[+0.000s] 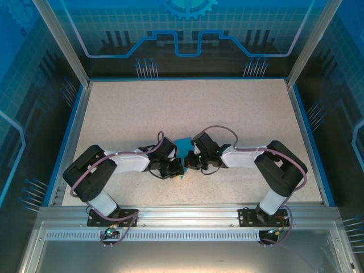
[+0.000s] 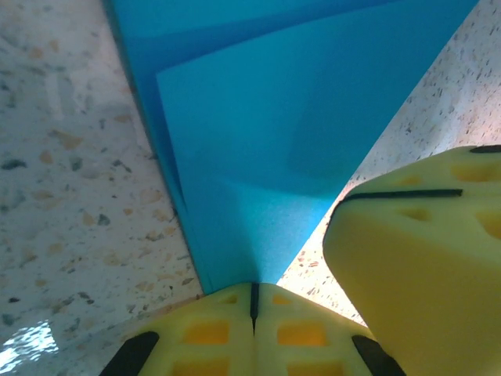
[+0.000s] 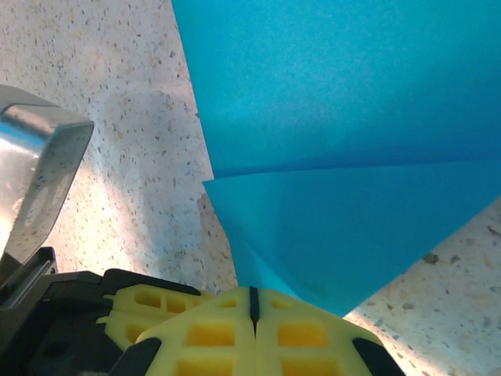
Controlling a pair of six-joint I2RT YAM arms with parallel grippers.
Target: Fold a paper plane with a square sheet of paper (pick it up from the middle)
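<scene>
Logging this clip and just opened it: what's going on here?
At the middle of the table is a teal-blue paper with folded layers already in it. The left gripper and the right gripper are each shut on an edge of it, close beside each other. It looks partly folded, not a finished plane.

One overhead, two wrist close-ups (shared paper).

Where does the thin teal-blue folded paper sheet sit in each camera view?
Top external: thin teal-blue folded paper sheet, centre of picture.
Left wrist: the sheet, upper centre, narrowing downward.
Right wrist: the sheet, upper right.
Shared landmark: speckled beige tabletop.
</scene>
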